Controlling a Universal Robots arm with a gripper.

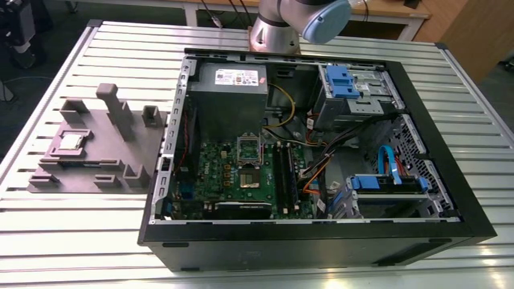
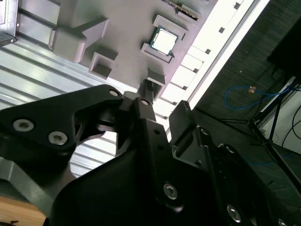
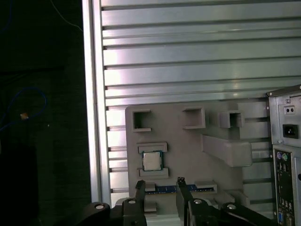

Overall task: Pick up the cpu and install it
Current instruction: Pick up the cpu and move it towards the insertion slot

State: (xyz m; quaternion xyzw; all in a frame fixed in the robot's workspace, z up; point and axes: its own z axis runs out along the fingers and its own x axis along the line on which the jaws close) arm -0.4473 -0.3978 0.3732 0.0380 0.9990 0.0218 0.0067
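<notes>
Hovers above the tray [image 3: 183, 150] with gripper [image 3: 160, 186] spread and holding nothing, clear of the cpu [image 3: 152, 161]. Shows the cpu lying flat in a tray pocket, at the exterior view's left, outside the open case [image 1: 321, 244] and well apart from the board [image 1: 215, 171] inside.

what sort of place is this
Probably a robotics lab bench for computer assembly: an open black desktop computer case lies on a slotted aluminium table, beside a grey moulded tray holding the small silvery square cpu, near a silvery robot arm.
</notes>
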